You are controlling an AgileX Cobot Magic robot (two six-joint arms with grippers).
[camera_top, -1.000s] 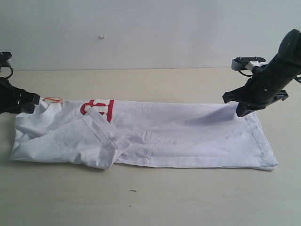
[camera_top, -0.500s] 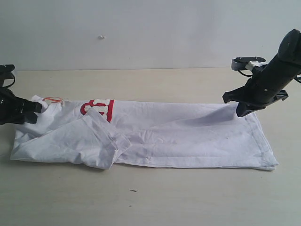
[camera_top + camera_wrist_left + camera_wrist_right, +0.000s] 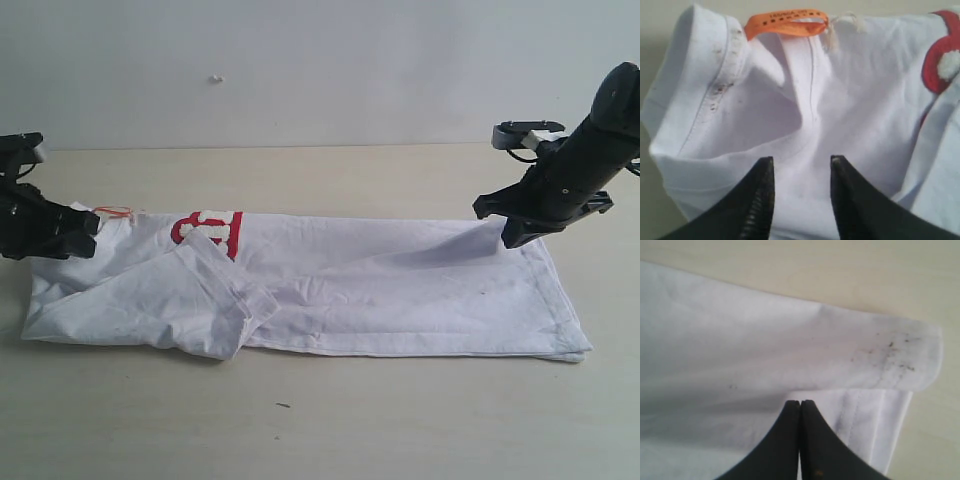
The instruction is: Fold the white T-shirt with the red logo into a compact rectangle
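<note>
Lying along the tabletop [image 3: 400, 430] in the exterior view, the white T-shirt [image 3: 380, 290] is folded lengthwise into a long band, with one sleeve turned over its near left part. Only one end of the red logo [image 3: 210, 230] shows, near the orange neck tag [image 3: 113, 211] at the collar end. The left hand [image 3: 85, 228] sits at that collar end. The right hand [image 3: 515, 232] is at the far hem corner, where the cloth rises off the tabletop to meet it.

Left wrist view — the left hand [image 3: 801, 192] has its fingers [image 3: 757, 200] parted, with white collar cloth showing in the gap and nothing clamped. The orange tag loops at the cloth's far edge.

Right wrist view — the right hand [image 3: 800, 412] has its fingertips pressed together, pinching the T-shirt at a folded edge. A speckled fold lies just beyond, then bare tabletop.
</note>
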